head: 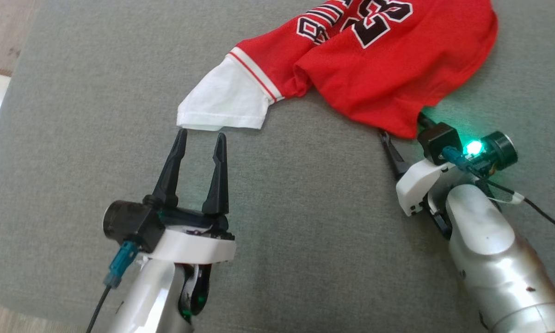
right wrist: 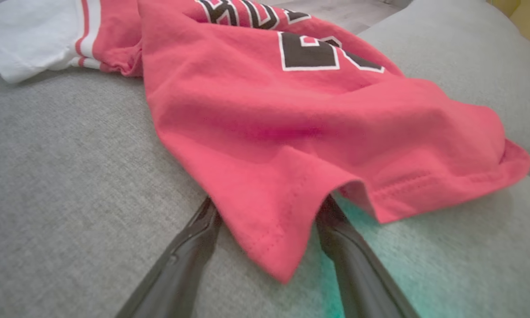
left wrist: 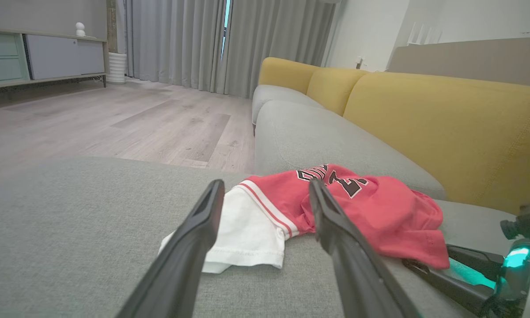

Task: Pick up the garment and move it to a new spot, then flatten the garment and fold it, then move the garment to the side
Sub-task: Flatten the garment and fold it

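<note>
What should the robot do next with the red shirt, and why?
Probably shut the right pincer on the hem corner of the red shirt. Its fingers stand open with that corner draped between them, so a squeeze should catch the cloth. The left pincer is open too, just short of the white sleeve.

left claw (head: 200,138): spread wide | right claw (head: 401,132): spread wide
</note>
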